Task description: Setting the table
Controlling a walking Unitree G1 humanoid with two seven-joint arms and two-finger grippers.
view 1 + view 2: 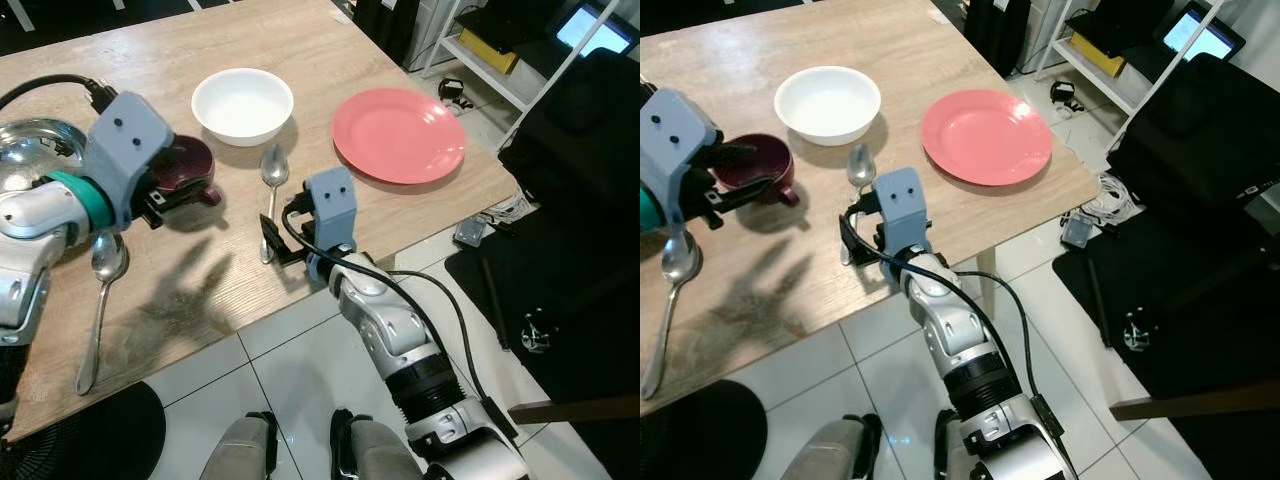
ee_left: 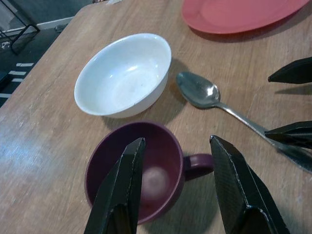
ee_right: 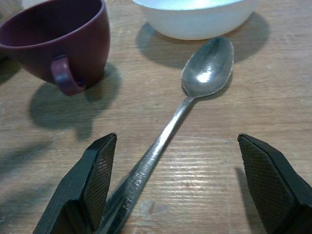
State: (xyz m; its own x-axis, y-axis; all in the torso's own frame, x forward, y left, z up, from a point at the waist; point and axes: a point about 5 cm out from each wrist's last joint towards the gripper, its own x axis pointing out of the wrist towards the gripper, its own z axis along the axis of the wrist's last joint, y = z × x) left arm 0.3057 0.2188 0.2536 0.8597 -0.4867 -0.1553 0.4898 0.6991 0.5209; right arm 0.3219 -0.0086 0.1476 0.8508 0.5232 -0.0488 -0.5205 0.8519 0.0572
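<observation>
A maroon cup (image 1: 190, 165) with a handle sits on the wooden table (image 1: 200, 290), in front of a white bowl (image 1: 243, 105). My left gripper (image 2: 175, 140) is open at the cup: one finger (image 2: 122, 190) reaches over its inside, the other is outside past the handle. A steel spoon (image 3: 204, 68) lies between the cup and a pink plate (image 1: 398, 135), with its bowl end by the white bowl. My right gripper (image 3: 176, 139) is open low over the table's near edge. Its fingers stand on either side of the spoon's handle.
A second spoon (image 1: 105, 265) lies at the left near the front edge. A shiny metal bowl (image 1: 30, 150) sits at the far left behind my left arm. Right of the table are a black chair (image 1: 590, 200), a white shelf and clutter on the floor.
</observation>
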